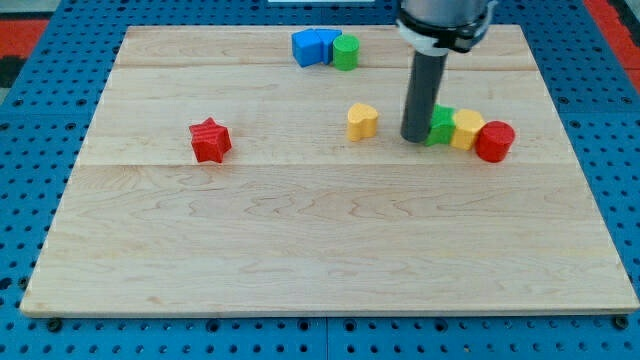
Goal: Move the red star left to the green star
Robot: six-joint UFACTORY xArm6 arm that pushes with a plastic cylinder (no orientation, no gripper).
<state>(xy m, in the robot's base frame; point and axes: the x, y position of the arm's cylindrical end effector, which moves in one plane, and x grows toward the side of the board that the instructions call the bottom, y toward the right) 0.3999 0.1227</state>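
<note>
The red star (pixel 210 140) lies on the wooden board at the view's left. The green star (pixel 440 126) sits at the view's right, partly hidden behind the dark rod. My tip (pixel 416 138) rests on the board touching or just left of the green star, far to the right of the red star.
A yellow block (pixel 466 129) and a red cylinder (pixel 494 141) sit in a row right of the green star. A yellow rounded block (pixel 362 121) lies just left of my tip. A blue block (pixel 313 47) and a green cylinder (pixel 346 51) sit near the view's top.
</note>
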